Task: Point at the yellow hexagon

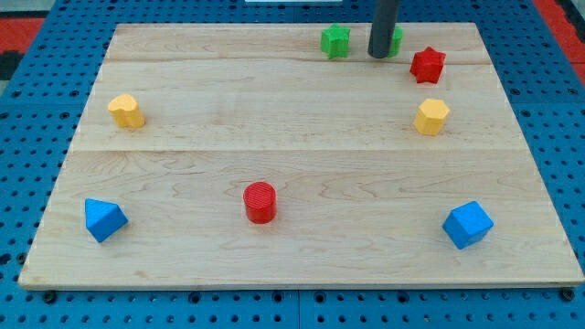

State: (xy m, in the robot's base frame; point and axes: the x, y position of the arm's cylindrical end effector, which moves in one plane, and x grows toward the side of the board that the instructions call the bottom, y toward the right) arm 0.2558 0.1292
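Sliding from the top of the pale wooden bench (183,155), my clawless tip (378,55) risks nudging the green plastic pieces beside it.

A pale wooden board (302,164) fills most of the view, made of several long planks joined side by side, with fine grain running from the view's left to the view's right. Its seams show as thin horizontal lines. Around the board on every side lies a blue pegboard surface (23,155) dotted with evenly spaced dark holes. Beyond the board's upper left corner sits a red patch (20,20) of similar perforated material, and another red patch (559,13) lies beyond its upper right corner. Light is even and soft, with only faint shadows along the board's bottom edge.
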